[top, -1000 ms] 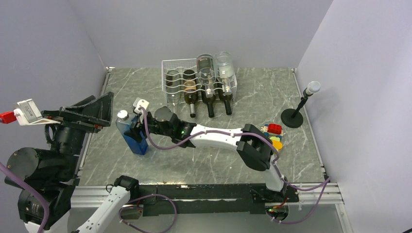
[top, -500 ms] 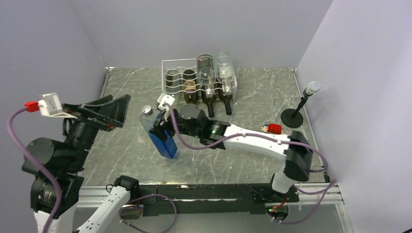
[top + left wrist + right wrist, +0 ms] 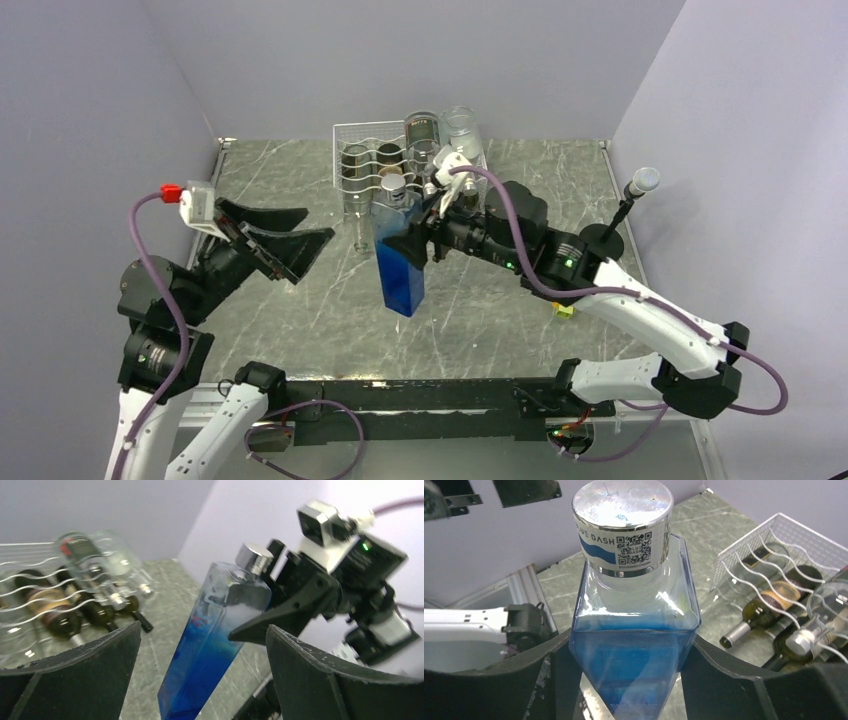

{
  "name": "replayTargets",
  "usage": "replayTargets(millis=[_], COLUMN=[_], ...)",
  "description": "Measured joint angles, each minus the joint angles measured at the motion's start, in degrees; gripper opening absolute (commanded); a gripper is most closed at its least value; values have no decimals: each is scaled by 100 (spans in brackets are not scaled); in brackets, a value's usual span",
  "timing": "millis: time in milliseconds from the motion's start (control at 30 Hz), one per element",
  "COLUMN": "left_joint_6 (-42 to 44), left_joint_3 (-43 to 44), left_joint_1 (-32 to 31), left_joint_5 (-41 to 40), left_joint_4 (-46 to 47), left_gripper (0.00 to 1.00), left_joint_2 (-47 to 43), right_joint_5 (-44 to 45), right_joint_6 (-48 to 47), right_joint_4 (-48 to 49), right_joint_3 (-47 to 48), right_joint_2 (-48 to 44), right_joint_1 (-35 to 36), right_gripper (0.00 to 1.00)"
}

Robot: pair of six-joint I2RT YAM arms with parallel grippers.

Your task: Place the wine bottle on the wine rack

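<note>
A square blue bottle (image 3: 400, 272) with a silver cap is held in the air over mid-table, in front of the wine rack. My right gripper (image 3: 415, 238) is shut on its upper body from the right. In the right wrist view the bottle (image 3: 634, 645) fills the gap in the gripper (image 3: 631, 680), with a finger pressed on each side. My left gripper (image 3: 292, 247) is open and empty, to the left of the bottle. In the left wrist view the bottle (image 3: 205, 650) shows beyond the open gripper (image 3: 202, 680). The white wire wine rack (image 3: 352, 134) stands at the back.
The rack holds several dark and clear bottles lying with their necks toward me (image 3: 432, 205); they also show in the right wrist view (image 3: 769, 605). A small microphone on a round black base (image 3: 603, 243) stands at the right. Grey walls close in the table.
My right arm has carried the blue bottle from the left side toward the centre and nearer the rack. My left arm has swung in toward the bottle with its gripper open.
</note>
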Motion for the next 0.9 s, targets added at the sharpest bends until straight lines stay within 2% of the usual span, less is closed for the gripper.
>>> replayTargets(millis=[200,333,467,567,633,700,900], left_joint_6=[-317,-750,-855,-686,-531,-348,90], left_joint_3=[-892,-1720,-2339,-2406,-2420,-2446,-2470], left_joint_1=[-2,-81,-741,-1558,-2406,-2874,-3495], left_joint_5=[1683,2400,2474,2280,2122,1954,1633], left_joint_4=[1569,2634,3143,3359,3600,3777,4089], left_gripper=[99,99,99,99,99,99,99], left_joint_2=[334,693,844,955,1097,1263,1882], right_joint_5=[-22,-57,-90,-175,-249,-350,-682], right_joint_6=[385,623,752,813,852,859,879], right_joint_4=[-1346,-1847,-2061,-2072,-2068,-2052,-2050], right_joint_3=[680,957,1023,1023,1019,999,861], right_joint_2=[-184,-369,-612,-710,-734,-756,-894], right_joint_1=[-33,-33,-39,-50,-52,-55,-74], right_gripper=[0,0,0,0,0,0,0])
